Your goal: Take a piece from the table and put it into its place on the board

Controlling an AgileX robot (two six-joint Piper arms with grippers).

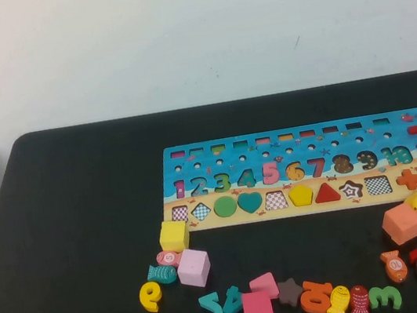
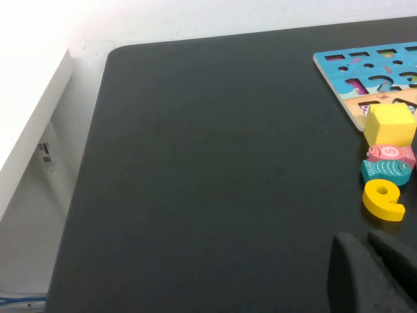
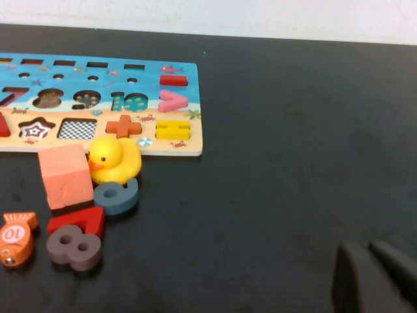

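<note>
Showing board (image 1: 304, 159) with yellow pentagon piece (image 1: 301, 195) seated | I see left gripper (image 2: 371, 242) closed over table (image 1: 80, 248); right gripper (image 3: 373, 251) closed, empty

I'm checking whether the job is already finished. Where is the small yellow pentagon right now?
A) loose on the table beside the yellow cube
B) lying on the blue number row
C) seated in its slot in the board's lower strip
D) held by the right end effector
C: the yellow pentagon sits flush in the board's sandy lower strip, between a checkered slot and the red triangle; neither end effector reaches it in the high view.
</note>
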